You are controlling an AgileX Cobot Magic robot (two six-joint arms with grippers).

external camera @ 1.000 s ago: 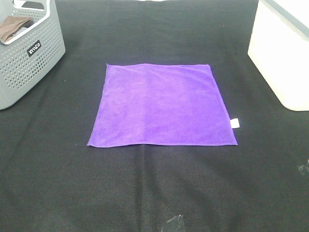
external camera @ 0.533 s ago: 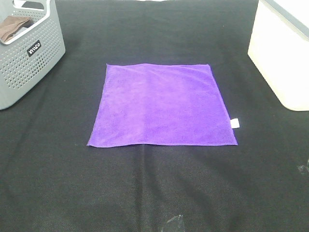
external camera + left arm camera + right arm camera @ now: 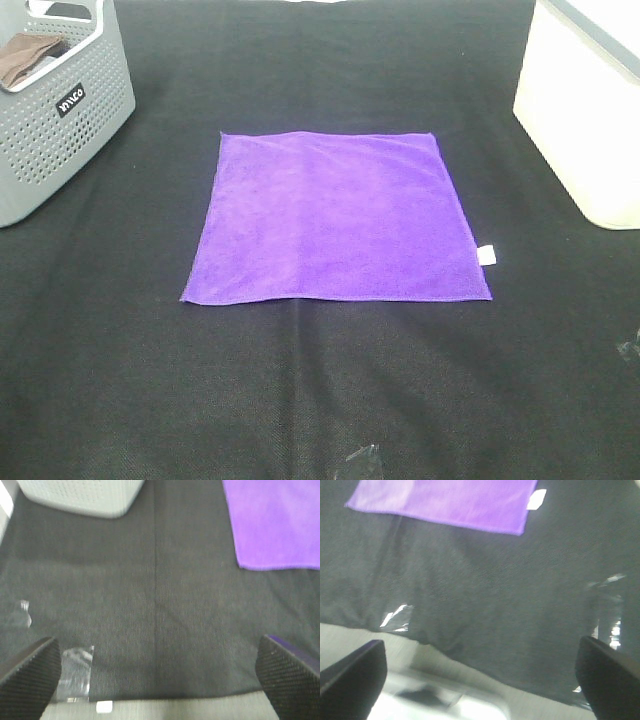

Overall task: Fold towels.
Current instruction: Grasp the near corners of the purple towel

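A purple towel [image 3: 334,217] lies flat and unfolded in the middle of the black table, with a small white tag [image 3: 486,255] at its right edge. Its near left corner shows in the left wrist view [image 3: 275,525] and its near edge with the tag in the right wrist view [image 3: 450,500]. Neither gripper shows in the exterior high view. My left gripper [image 3: 160,680] is open and empty, well short of the towel, near the table's front edge. My right gripper [image 3: 480,680] is open and empty, also back from the towel at the front edge.
A grey perforated basket [image 3: 55,110] with brown cloth [image 3: 25,57] inside stands at the back left; it also shows in the left wrist view [image 3: 80,495]. A white bin [image 3: 590,110] stands at the back right. Clear tape patches [image 3: 362,462] mark the black cloth [image 3: 320,390].
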